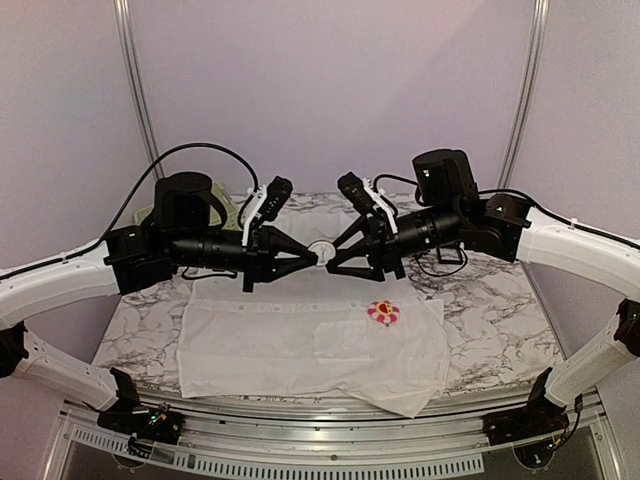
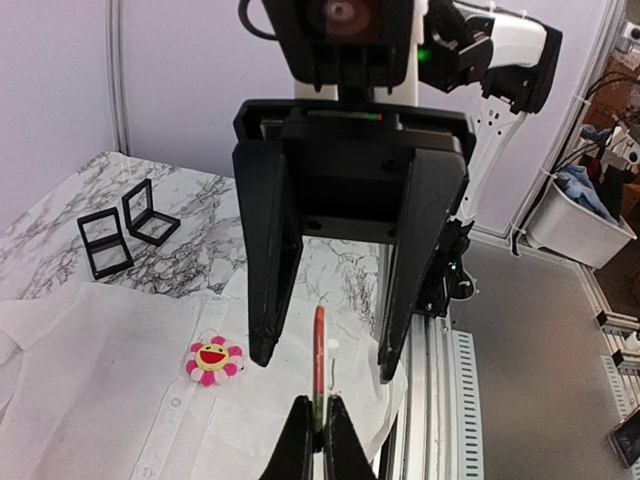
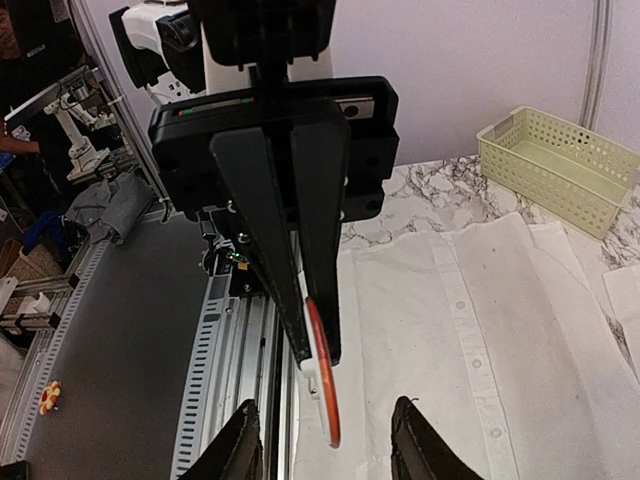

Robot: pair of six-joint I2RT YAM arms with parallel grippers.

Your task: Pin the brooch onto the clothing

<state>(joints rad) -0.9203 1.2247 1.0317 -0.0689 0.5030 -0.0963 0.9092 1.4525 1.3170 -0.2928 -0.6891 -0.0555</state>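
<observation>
The left tool [image 2: 318, 408] is clenched on a red-rimmed disc [image 2: 319, 350] above the shirt [image 1: 270, 340], and the right tool [image 3: 328, 405] is released around it. The flower brooch [image 1: 383, 313] lies on the shirt at four o'clock from them, and fastening probably remains.

No letters, numbers, brands or signs can be read anywhere: the shirt [image 1: 270, 345] is plain white, and the flower badge [image 1: 383, 313] on it bears only a smiling face.

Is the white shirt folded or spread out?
Spread out: shirt lies flat on the marble table, button row and pocket visible.
</observation>
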